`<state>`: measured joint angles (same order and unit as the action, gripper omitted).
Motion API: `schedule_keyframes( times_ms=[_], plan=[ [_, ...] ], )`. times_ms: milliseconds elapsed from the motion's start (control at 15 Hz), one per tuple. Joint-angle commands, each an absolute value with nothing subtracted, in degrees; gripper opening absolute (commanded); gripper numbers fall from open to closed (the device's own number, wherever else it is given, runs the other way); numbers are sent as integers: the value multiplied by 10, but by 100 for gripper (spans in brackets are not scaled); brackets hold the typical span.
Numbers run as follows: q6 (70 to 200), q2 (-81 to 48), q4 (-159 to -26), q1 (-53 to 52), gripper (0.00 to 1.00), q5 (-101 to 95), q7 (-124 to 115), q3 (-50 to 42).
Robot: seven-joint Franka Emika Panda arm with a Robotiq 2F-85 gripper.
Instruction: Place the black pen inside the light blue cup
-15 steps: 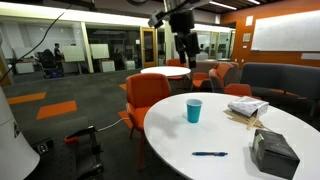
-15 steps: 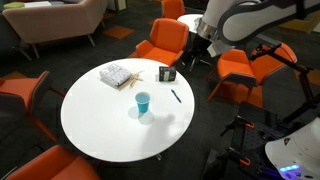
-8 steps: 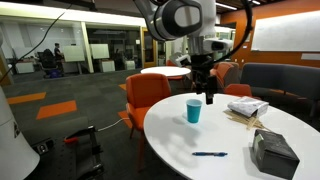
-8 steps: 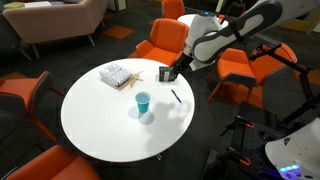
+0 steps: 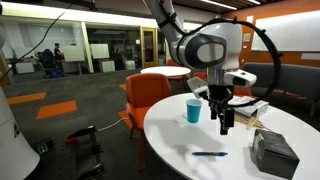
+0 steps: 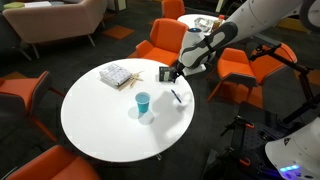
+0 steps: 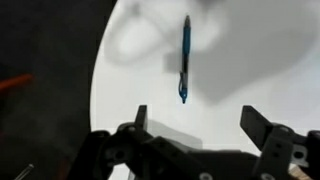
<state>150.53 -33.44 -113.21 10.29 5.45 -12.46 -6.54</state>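
The black pen lies flat on the white round table near its front edge; it also shows in an exterior view and in the wrist view as a thin dark blue stick. The light blue cup stands upright on the table, empty as far as I can see; it also shows in an exterior view. My gripper hangs above the table, between cup and dark box, with jaws spread wide and empty. The pen lies well beyond its fingertips.
A dark grey box sits at the table's right side. A white patterned package with pale wooden sticks lies behind it. A small dark box stands at the table's far rim. Orange chairs surround the table.
The arm has come down from high above the far side of the table to a hand's length over the tabletop near the pen. The gripper stays open. Pen and cup have not moved.
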Motion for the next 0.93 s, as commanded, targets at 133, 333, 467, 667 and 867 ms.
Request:
schedule_keyframes(
  times_ms=[133,333,467,667,867],
  plan=[
    [1474,-424,-1039,120,100,78,-94,-57],
    [1461,-475,-992,119,99,77,-97,-54],
    [1455,-505,-966,117,97,78,-102,-52],
    [1440,-538,-934,115,88,80,-113,-53],
    [1431,-558,-911,113,72,84,-118,-56]
  ],
)
